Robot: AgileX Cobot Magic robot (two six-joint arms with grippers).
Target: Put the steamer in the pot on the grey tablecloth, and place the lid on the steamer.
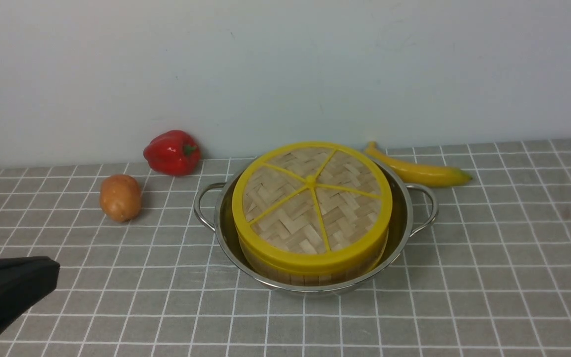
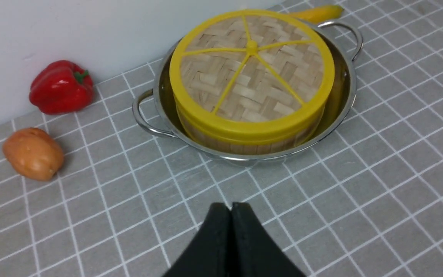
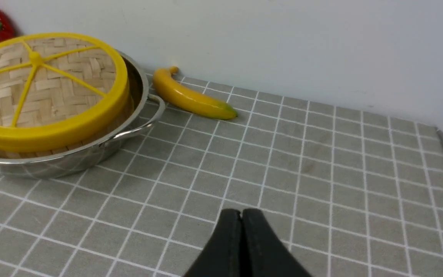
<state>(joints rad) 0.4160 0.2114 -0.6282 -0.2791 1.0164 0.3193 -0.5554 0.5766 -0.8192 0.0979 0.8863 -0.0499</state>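
The steamer [image 1: 310, 270] sits inside the pot [image 1: 404, 218] at frame centre, with the lid [image 1: 312, 198] on top; we judge both steps complete. Left gripper [image 2: 231, 209] and right gripper [image 3: 241, 215] are both closed and empty.

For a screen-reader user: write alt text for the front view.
A steel pot on a grey checked tablecloth holds a bamboo steamer topped by its woven lid. A red pepper, a potato and a banana lie around it.

Both tools matte black w/ tapered wedge-shaped fingers: left tool [image 2: 231, 207], right tool [image 3: 241, 213].
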